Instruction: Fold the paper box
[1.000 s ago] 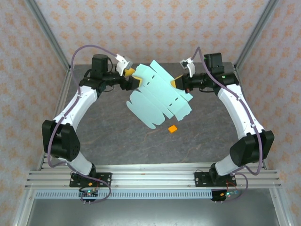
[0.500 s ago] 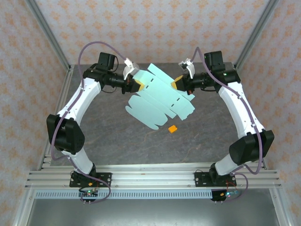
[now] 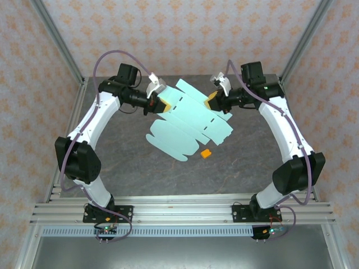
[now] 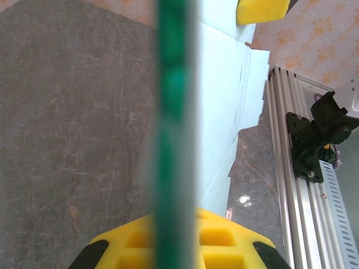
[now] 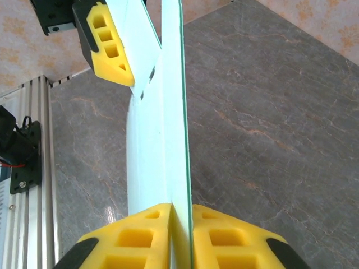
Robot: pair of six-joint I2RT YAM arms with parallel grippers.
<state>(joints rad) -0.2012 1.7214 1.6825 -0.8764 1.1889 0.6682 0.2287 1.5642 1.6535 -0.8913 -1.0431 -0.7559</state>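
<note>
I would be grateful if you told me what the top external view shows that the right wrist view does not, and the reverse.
The overhead view adds the paper box's whole flat outline with flaps, the orange block on the table beside it, and the left arm and right arm down to their bases. The right wrist view adds the sheet edge-on, pinched between the right hand's yellow pads. Both share the mint sheet gripped at opposite edges by that hand and the left hand.

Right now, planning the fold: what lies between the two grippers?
The unfolded paper box, held at opposite edges by the left gripper and right gripper, as the top view shows.
</note>
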